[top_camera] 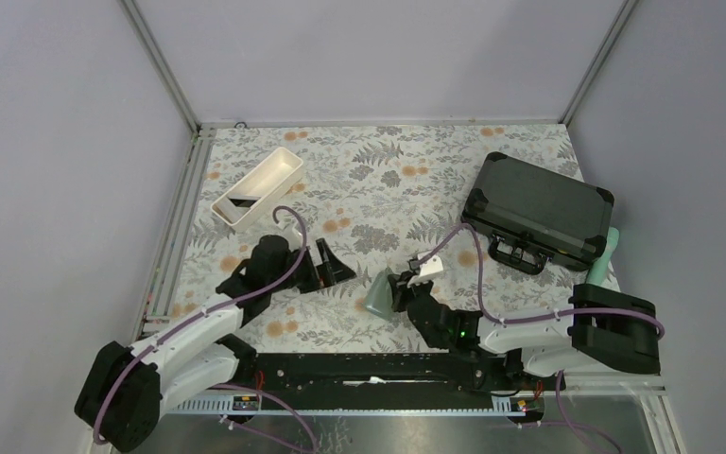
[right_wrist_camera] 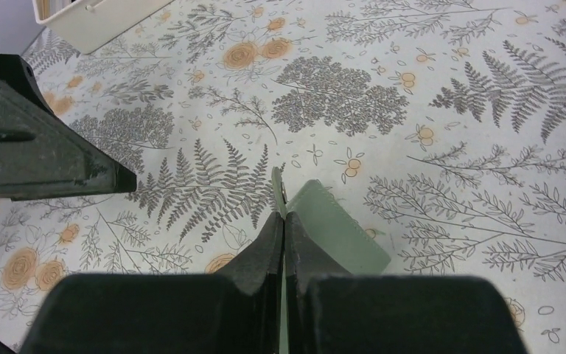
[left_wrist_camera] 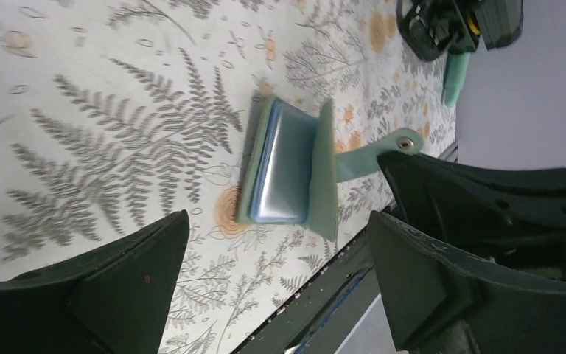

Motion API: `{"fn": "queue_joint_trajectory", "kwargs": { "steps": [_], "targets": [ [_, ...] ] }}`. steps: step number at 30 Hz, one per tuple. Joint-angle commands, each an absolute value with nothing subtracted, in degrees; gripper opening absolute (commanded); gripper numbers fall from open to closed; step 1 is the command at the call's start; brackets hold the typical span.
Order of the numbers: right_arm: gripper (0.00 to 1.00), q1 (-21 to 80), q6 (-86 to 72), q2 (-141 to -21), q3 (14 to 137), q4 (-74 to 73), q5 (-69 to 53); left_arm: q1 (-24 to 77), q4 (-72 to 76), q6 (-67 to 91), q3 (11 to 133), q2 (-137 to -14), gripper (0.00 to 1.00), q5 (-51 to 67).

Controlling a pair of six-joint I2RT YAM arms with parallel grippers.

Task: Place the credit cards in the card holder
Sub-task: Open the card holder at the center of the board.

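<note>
From above, the right end effector point(top_camera: 405, 288) is clamping the sage-green card holder point(top_camera: 378, 296) above the floral tabletop point(top_camera: 388, 180), and the left end effector point(top_camera: 326, 265) is standing wide apart just left of the card holder. In the left wrist view, the card holder point(left_wrist_camera: 287, 166) is gaping open, showing pale blue pockets. In the right wrist view, closed fingers point(right_wrist_camera: 265, 251) are pinching the card holder's green flap point(right_wrist_camera: 335, 228)

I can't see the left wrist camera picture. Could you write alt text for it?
A sage-green card holder is held open above a fern-patterned tablecloth, showing pale blue pockets, its snap strap pinched by the right gripper. The left gripper hangs open in the foreground, a dark finger at each lower corner.
</note>
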State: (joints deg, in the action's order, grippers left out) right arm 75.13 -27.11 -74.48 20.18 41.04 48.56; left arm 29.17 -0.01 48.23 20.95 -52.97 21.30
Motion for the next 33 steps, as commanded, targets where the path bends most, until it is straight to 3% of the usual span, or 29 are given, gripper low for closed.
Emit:
{"fn": "queue_joint_trajectory", "kwargs": {
  "steps": [1, 5, 10, 15, 22, 33],
  "targets": [
    [0.0, 74.8, -32.27, -70.94, 18.25, 44.06, 54.58, 33.87, 8.56, 48.86, 21.22, -54.9, 0.96, 16.95],
    [0.0, 74.9, -36.05, -68.12, 16.52, 38.66, 56.31, 36.37, 8.5, 48.52, 21.8, -58.19, 0.92, 12.5],
    [0.0, 74.91, -42.08, -63.34, 13.83, 33.26, 55.77, 38.88, 11.65, 49.43, 22.5, -63.7, 0.8, 11.37],
    [0.0, 74.87, -37.33, -57.82, 13.91, 33.98, 53.85, 40.34, 18.48, 52.26, 21.82, -65.23, 0.77, 12.16],
    [0.0, 74.88, -26.54, -49.98, 20.15, 35.72, 51.58, 40.22, 30.36, 56.04, 18.35, -58.54, 0.85, 14.09],
    [0.0, 74.94, -23.29, -45.56, 25.93, 44.77, 46.22, 39.65, 30.44, 57.18, 16.82, -43.25, 0.98, 15.48]
  ]
}}
